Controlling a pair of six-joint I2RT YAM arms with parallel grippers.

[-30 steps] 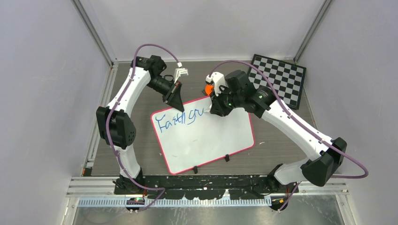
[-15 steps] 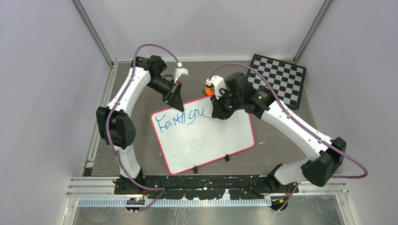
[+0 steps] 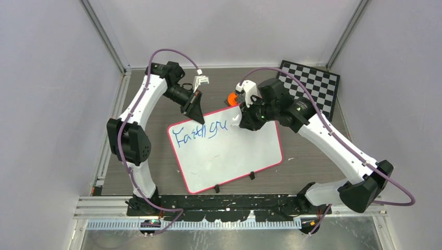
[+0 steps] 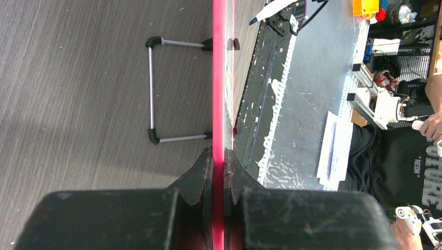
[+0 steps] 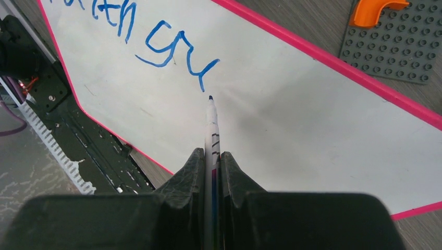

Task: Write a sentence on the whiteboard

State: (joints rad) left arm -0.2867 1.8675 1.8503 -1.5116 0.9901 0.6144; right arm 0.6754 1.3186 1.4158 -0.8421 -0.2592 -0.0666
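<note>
You see whiteboard (image 3: 229, 151): smooth white face, faint sheen; pink rim looks plastic.
Table (image 3: 307, 166): dark wood-grain, matt.
Marker (image 5: 212, 130): smooth white plastic barrel.
Right gripper (image 5: 212, 153), fingers (image 5: 182, 177): black matt plastic, scuffed.
Baseplate (image 5: 396, 47): grey studded plastic.
Board stand (image 4: 151, 88): bare metal wire, black capped corners.

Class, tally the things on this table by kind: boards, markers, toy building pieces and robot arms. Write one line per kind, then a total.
Boards: 2 (whiteboard, checkered board)
Markers: 1 (marker)
Toy building pieces: 2 (orange piece, grey studded plate)
Robot arms: 2 (left arm, right arm)
Total: 7
</note>
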